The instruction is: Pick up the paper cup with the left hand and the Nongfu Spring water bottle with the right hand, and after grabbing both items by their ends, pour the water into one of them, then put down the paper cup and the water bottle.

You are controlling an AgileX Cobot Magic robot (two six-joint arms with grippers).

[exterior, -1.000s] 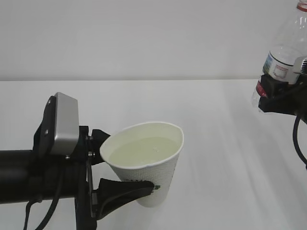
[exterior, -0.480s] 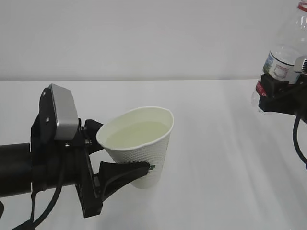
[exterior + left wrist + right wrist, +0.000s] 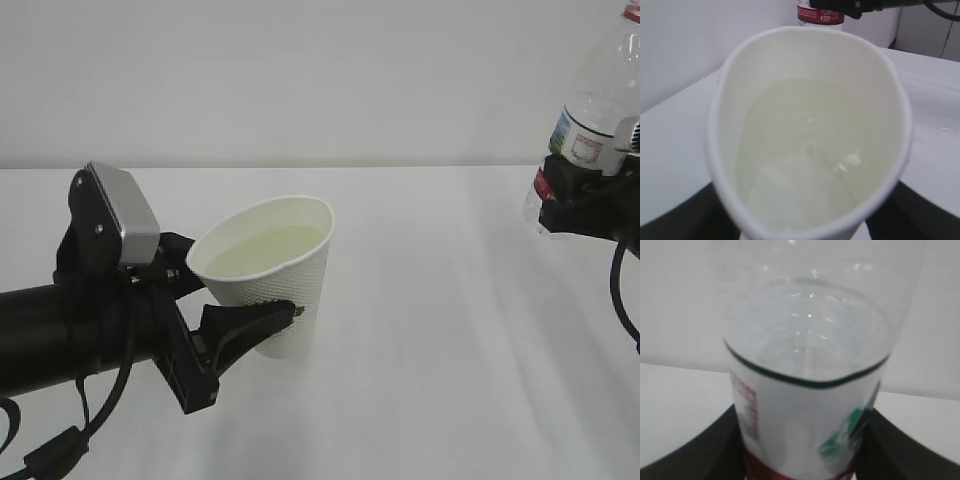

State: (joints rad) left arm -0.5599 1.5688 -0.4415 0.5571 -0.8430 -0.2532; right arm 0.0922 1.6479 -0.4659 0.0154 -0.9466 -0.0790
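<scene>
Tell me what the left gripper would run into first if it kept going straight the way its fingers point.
The left gripper is closed on the paper cup and points right across the white table. That path looks free; the Nongfu Spring water bottle hangs higher, far right, though depth is unclear.

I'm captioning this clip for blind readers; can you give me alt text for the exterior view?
The left gripper holds a tilted white paper cup filled with water above a white table. At the right edge, the right gripper holds a clear labelled water bottle.
</scene>
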